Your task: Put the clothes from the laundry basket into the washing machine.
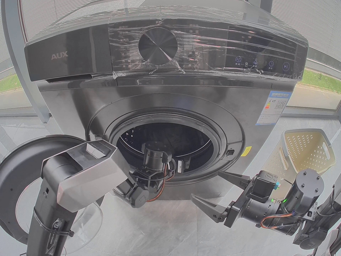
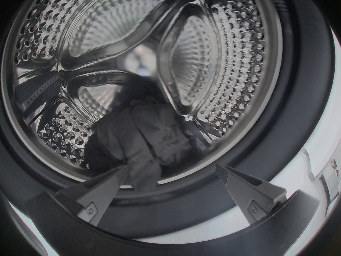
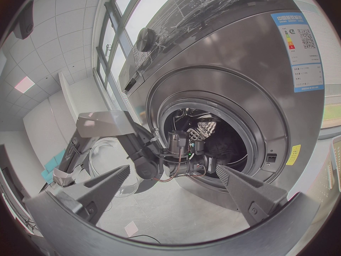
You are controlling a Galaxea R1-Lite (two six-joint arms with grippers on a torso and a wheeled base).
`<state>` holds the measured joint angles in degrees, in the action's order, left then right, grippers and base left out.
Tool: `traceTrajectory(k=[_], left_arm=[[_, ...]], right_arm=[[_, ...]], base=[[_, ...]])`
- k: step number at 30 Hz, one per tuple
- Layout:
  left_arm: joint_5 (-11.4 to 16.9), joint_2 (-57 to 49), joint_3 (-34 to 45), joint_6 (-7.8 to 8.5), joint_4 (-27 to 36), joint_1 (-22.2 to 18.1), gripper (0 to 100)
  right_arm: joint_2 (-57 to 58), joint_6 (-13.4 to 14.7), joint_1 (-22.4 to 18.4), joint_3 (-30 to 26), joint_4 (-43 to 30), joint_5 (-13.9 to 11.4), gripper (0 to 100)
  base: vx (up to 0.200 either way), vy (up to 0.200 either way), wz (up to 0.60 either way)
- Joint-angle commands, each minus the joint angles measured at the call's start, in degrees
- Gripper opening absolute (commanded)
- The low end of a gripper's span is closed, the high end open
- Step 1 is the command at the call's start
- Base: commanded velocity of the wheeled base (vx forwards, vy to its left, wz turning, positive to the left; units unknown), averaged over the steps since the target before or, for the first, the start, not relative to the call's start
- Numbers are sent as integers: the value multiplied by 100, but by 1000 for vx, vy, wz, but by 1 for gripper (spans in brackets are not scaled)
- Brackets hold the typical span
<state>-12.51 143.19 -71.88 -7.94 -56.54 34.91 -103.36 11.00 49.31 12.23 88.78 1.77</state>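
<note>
The grey washing machine (image 1: 167, 100) stands in front of me with its round door (image 1: 17, 182) swung open to the left. Dark clothes (image 2: 149, 143) lie in a heap at the bottom of the steel drum (image 2: 231, 54). My left arm's wrist (image 1: 154, 159) sits at the drum mouth. The left gripper (image 2: 169, 168) is open at the drum's rim, just short of the heap, with nothing between its fingers. My right gripper (image 1: 206, 185) hangs open and holds nothing, low in front of the machine's right side. The yellow laundry basket (image 1: 307, 150) leans on the floor at the right, and its visible inside looks bare.
Grey tiled floor (image 1: 170, 224) spreads in front of the machine. The open door takes up the space at the lower left. Windows stand behind the machine. The left arm (image 3: 142, 150) crosses in front of the drum opening (image 3: 220, 143) in the right wrist view.
</note>
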Motion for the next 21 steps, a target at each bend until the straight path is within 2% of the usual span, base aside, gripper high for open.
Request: traceTrajectory(k=[1, 4, 12, 15, 17, 21], left_arm=[[38, -1056, 1299, -41, -226, 314, 100], [38, -1426, 2002, -191, -534, 569, 100], [29, -2612, 3505, -850, -982, 1299, 100], [29, -3148, 4059, -973, -1017, 1501, 100], [20, -3350, 4261, -964, -1043, 1580, 100], [-270, -3632, 4885, -955, -1509, 1633, 100]], right_arm=[[-8, -1, -27, -10, 7, -1, 100], [-26, 8, -36, -10, 7, -1, 100], [0, 8, -27, -36, -1, -1, 100], [9, 8, -44, -71, -1, -1, 100], [9, 8, -44, -124, -1, 8, 100], [9, 8, -88, -203, -1, 8, 100]], base=[[0, 0, 0], [0, 0, 0], [0, 0, 0], [0, 0, 0], [0, 0, 0], [0, 0, 0]])
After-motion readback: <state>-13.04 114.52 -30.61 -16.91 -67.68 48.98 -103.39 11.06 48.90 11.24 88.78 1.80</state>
